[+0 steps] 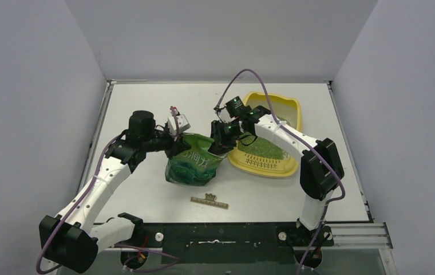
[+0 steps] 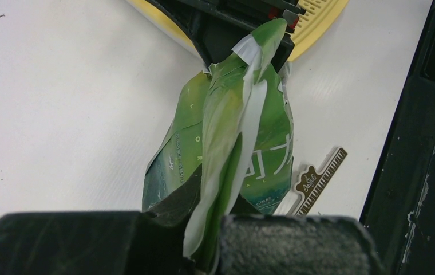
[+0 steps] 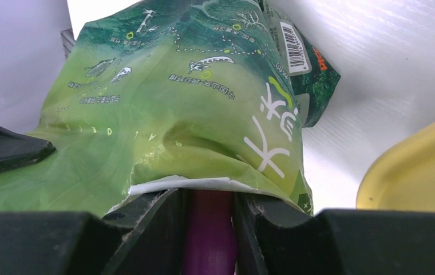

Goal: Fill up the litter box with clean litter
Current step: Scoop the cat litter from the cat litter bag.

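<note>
The left gripper (image 2: 205, 243) is clenched on the top edge of the green bag (image 1: 195, 166), with the foil pinched flat between its fingers. The right gripper (image 3: 206, 226) grasps the shaft of a magenta scoop (image 3: 206, 240). The shaft runs under the bag's torn white lip, and the scoop's head is hidden.

Seen from above, the bag hangs between the two grippers, its mouth stretched from 9 to 3 o'clock. Its base appears to rest on the table (image 1: 146, 103). At 6 o'clock of the bag, apart from it, a brown ruler-like strip (image 1: 209, 201) lies flat. The bag fills the space between the grippers, and the right forearm crosses above the litter box (image 1: 288, 106).

Bare table lies toward 12 and 9 o'clock, up to the walls.

The litter box sits at 3 o'clock of the right gripper, its near-left rim just beside the bag. The clean litter (image 1: 264, 150) covers part of its floor, toward the slotted end.
</note>
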Controlling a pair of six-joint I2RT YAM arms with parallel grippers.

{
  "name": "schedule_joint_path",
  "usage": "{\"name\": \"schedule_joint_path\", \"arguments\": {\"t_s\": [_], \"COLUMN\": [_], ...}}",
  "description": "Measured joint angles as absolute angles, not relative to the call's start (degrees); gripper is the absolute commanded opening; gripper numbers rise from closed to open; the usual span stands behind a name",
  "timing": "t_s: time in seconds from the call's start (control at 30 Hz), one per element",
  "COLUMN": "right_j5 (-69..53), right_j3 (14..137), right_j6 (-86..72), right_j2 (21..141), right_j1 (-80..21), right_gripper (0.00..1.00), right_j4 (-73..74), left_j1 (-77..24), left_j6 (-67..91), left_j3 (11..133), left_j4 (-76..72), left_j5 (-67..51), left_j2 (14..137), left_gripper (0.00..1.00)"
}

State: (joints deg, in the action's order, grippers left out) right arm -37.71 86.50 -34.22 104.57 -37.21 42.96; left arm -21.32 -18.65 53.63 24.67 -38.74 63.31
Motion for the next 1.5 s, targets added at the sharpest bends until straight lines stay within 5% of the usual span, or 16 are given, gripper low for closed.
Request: {"name": "schedule_joint_path", "arguments": {"t_s": [0.8, 1.5], "right_j5": [-56.49, -59.44], "right_j3": [61.23, 52.10], "right_j6": [-65.54, -70.30], "right_j2": [102.61, 93.43], "right_j1": [-31.14, -24.88], "right_gripper": [0.00, 0.00], "right_j4": [-10.11, -16.19], "left_j1": [-21.32, -21.32], "left_j6": [-18.68, -16.32], "left_j3": [53.80, 52.45], "left_j4": [25.36, 17.69], "left_j5": [-37.76, -43.70], "left_j2": [63.68, 63.61], "left_gripper": [0.00, 0.00]}}
